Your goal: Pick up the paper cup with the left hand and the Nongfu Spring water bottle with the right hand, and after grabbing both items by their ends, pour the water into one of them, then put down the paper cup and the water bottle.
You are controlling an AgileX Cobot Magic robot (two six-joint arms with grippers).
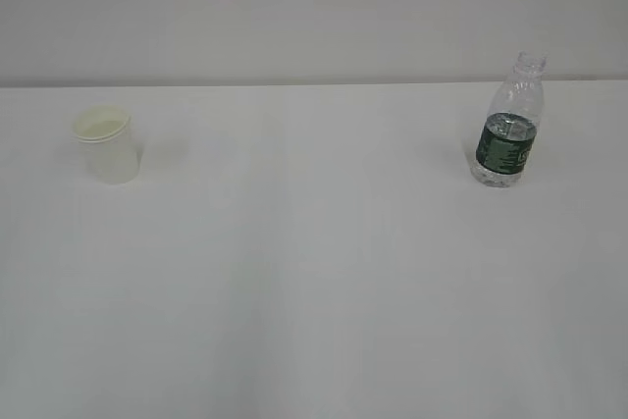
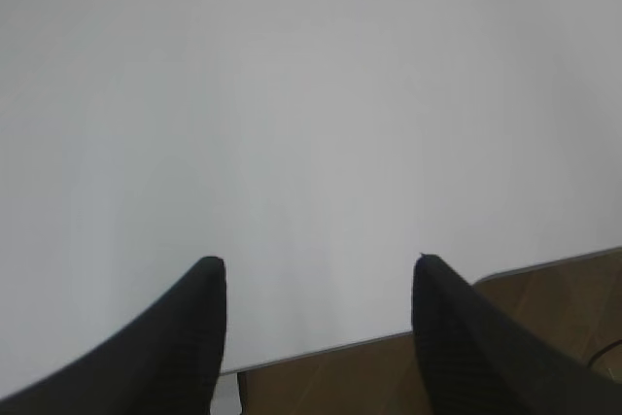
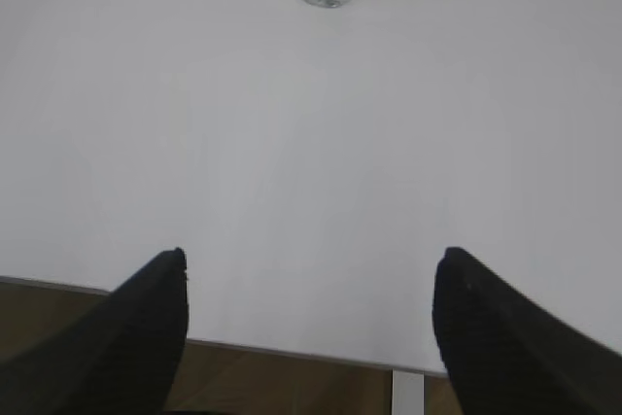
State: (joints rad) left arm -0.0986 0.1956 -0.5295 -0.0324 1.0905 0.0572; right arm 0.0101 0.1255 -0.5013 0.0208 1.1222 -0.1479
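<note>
Two items upright on tabletop (image 1: 314, 291): cup (image 1: 106, 144) light, crushable, grip gently at base; bottle (image 1: 510, 125) slick, grip low. Both jaws spread, empty.

Both grippers open and empty, seen from the wrist cameras only.
The left hand (image 2: 319, 284) holds its two black fingers (image 2: 185, 337) well apart, nothing between them. The right hand (image 3: 309, 274) spreads its black fingers (image 3: 486, 337) wider, likewise empty. Neither arm appears in the exterior view.
</note>
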